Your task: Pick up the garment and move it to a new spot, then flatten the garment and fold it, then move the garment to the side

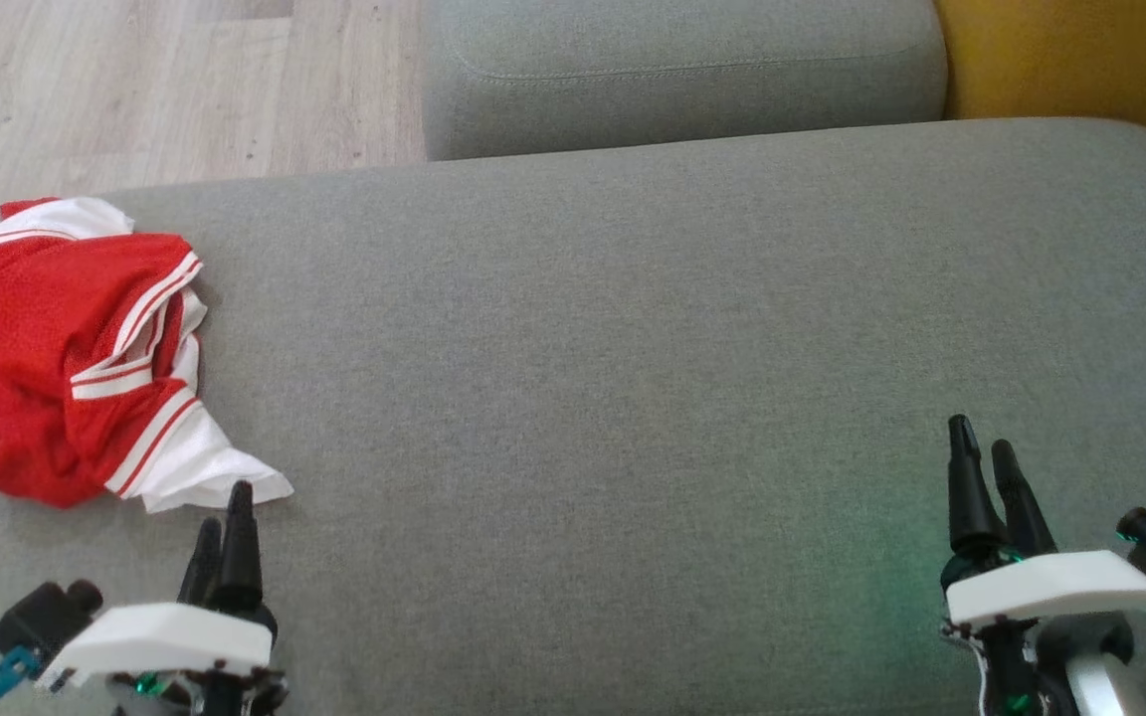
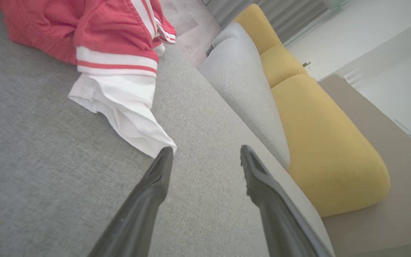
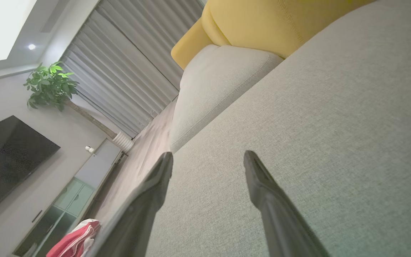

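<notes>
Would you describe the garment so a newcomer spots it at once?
Start at the wide grey cushion and look to its left end, by the wooden floor. The garment lies crumpled there, just beyond the left gripper: bright red with white stripes against plain grey.

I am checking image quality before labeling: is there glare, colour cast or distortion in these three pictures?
Head view: soft even light, a green tint on the grey cushion beside the right gripper. Left wrist view: scene tilted, white wall at upper right washed out, garment clear. Right wrist view: scene tilted, ceiling at upper left overexposed.
</notes>
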Robot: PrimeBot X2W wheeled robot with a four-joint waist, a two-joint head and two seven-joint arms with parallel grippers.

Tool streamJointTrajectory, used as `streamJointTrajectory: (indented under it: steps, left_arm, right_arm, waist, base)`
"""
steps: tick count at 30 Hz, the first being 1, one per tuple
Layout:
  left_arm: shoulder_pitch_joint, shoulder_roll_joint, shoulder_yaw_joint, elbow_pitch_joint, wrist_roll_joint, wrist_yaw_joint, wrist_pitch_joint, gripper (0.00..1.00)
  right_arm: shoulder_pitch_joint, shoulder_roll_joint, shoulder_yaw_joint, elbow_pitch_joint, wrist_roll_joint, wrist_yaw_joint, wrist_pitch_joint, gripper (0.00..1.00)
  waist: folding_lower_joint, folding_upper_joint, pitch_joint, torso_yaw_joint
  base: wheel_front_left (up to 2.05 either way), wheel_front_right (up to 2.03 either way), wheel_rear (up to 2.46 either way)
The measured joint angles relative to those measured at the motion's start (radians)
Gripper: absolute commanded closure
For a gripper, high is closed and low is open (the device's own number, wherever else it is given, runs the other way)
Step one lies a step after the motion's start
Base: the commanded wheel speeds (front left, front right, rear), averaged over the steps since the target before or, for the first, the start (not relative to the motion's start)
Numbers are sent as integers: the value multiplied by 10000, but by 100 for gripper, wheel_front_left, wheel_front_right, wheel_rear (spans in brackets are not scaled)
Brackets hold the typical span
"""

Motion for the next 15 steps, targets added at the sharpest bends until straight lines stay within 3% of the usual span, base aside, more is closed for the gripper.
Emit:
streamJointTrajectory:
  steps: [15]
  left_arm:
    - [170,77,-58,-134,2013,123,-439,0]
  right_arm:
    - [-1,0,274,-31,-2117,0,-431,0]
  waist:
    - [0,0,-19,3]
  base:
    - [0,0,0]
